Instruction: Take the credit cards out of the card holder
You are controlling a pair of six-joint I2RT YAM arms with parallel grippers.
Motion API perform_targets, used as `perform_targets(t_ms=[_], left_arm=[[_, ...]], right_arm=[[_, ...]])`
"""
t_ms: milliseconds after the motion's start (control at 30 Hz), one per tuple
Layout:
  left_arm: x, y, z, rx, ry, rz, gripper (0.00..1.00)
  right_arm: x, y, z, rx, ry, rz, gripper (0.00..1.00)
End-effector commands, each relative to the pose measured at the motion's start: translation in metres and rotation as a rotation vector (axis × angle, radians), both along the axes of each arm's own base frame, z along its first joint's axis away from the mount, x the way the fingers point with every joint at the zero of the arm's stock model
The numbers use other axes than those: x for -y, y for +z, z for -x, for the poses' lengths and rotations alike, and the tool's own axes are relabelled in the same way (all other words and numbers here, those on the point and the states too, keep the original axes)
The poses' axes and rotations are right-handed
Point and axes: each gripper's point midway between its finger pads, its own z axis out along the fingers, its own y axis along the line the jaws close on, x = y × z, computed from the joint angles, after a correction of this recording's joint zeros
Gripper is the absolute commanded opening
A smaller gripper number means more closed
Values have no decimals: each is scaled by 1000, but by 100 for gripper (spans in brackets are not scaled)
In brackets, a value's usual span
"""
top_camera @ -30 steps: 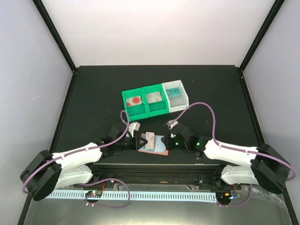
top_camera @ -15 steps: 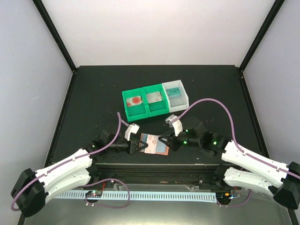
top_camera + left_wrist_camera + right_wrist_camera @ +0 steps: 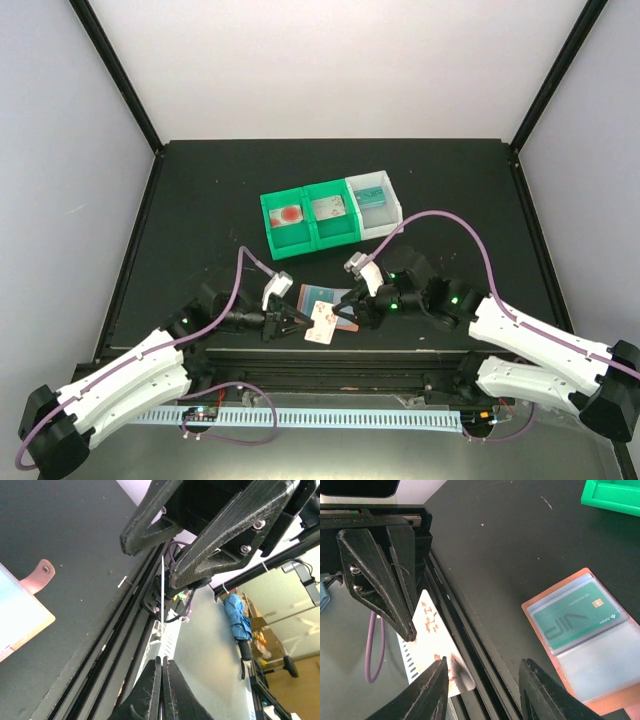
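The card holder (image 3: 600, 680) lies open on the black table, salmon-edged, with a teal credit card (image 3: 575, 617) in its upper pocket. Its corner and tab (image 3: 42, 574) show in the left wrist view. My left gripper (image 3: 298, 325) is shut on a white credit card with red marks (image 3: 322, 322), held clear of the holder over the table's near rail. That card appears edge-on (image 3: 162, 605) between my left jaws (image 3: 162, 662) and flat-on (image 3: 432, 645) from the right wrist. My right gripper (image 3: 349, 306) stands open just beside the card; its jaws (image 3: 485, 690) hold nothing.
A row of two green trays (image 3: 308, 232) and one white tray (image 3: 390, 205) sits behind the holder, each with a card inside. The black rail (image 3: 470, 645) runs along the table's near edge under the held card.
My left gripper has drawn the white card out of the holder toward the near edge. My right gripper has moved in from the right and opened.
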Motion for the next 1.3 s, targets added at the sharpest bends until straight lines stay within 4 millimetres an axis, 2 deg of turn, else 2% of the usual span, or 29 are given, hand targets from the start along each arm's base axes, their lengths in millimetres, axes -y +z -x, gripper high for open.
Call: perform_targets(t_ms=[0,167,333,500,600,700,733,833,967,1033,1067,1167,1267], left_arm=[[0,20,11,47,-78,46,2],[1,23,16,50,-110,66,2],[1,22,16,56,-110,67,2],[1,21,14,59,-98,63,2],[0,21,11,59,-80,51,4],[-1,21,7,66,-45,38,19],[-2,20,5,67,-28,33,27],[-6,22,-6,89,48,4,58],[-15,26,-19,113,147,-45,80],[-21,28,-27,129,212,-73,95],[-25,29,-31,136,247,-86,98],[-37,31,-45,150,365,-114,99],[-49,35,-55,172,461,-125,99]], right_arm=[[-2,15,10,6,57,-42,39],[-5,22,21,-13,110,-92,32],[-5,22,24,-17,124,-101,14],[-8,24,30,-33,165,-123,2],[-10,27,33,-37,186,-140,1],[-12,29,31,-37,179,-149,1],[-12,30,28,-34,164,-148,1],[-10,28,20,-32,115,-139,1],[-8,31,12,-14,61,-158,1],[-5,32,6,-2,26,-157,1],[-4,33,1,9,4,-153,1],[1,36,-15,42,-79,-129,1],[13,37,-42,88,-235,-69,1]])
